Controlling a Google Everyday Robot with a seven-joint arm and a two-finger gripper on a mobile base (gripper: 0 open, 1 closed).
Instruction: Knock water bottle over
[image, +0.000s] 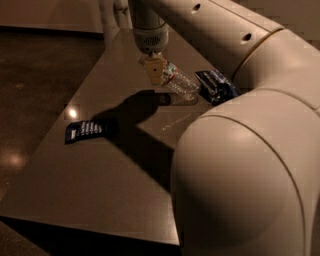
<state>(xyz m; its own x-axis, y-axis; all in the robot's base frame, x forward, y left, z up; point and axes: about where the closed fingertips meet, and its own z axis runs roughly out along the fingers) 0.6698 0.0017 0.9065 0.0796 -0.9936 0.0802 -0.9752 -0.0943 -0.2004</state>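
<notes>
The water bottle (179, 86) is a small clear ribbed bottle with a red-marked label band. It leans steeply on the grey table (115, 190), its top end up and to the left and its base towards the right. My gripper (155, 71) hangs from the arm's wrist (150, 35) right at the bottle's top end, seemingly touching it. The cap is hidden behind the gripper.
A dark blue snack bag (85, 131) lies at the table's left side. A second dark blue bag (217, 86) lies just right of the bottle. My large pale arm (240, 165) fills the right foreground. Dark floor (35, 75) lies beyond the left table edge.
</notes>
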